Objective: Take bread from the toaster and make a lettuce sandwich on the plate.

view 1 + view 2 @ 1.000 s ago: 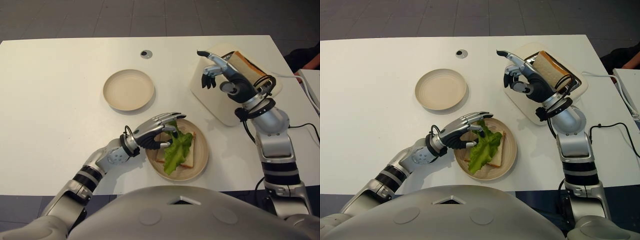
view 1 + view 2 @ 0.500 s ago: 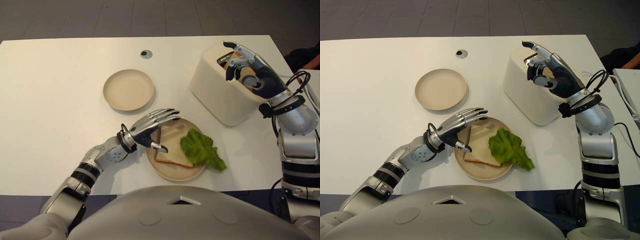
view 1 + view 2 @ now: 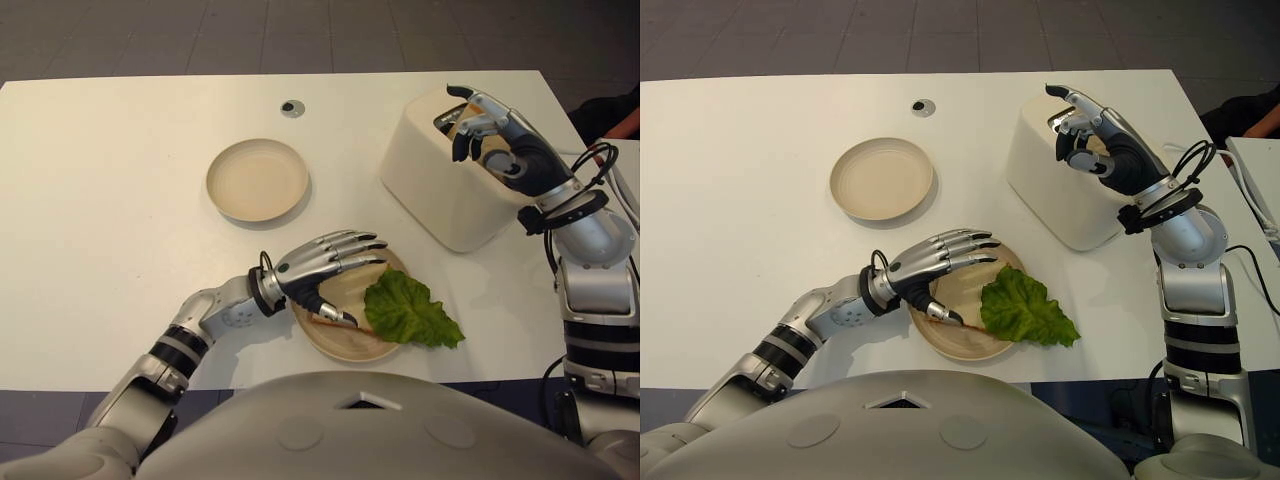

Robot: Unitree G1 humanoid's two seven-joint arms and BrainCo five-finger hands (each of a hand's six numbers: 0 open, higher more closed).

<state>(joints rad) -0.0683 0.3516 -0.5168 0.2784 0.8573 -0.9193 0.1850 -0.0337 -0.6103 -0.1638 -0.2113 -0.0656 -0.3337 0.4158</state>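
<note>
A tan plate [image 3: 352,352] near the table's front edge carries a bread slice [image 3: 350,297]. My left hand [image 3: 322,268] lies over the slice with fingers stretched flat and the thumb at its front edge, hiding most of it. A green lettuce leaf [image 3: 408,312] rests on the plate's right side and hangs over the rim onto the table. The white toaster [image 3: 432,170] stands at the back right. My right hand [image 3: 497,143] is at its top slot, where a bit of tan bread [image 3: 1093,146] shows beside the palm.
An empty tan plate [image 3: 258,179] sits left of the toaster, mid-table. A small dark round fitting [image 3: 292,106] is set in the white table [image 3: 110,200] behind it. A black cable [image 3: 1250,262] and a white object [image 3: 628,170] lie at the right edge.
The lettuce came off the bread and slid to the plate's right rim. My left hand then moved right over the slice. The right hand has held still for the last half second.
</note>
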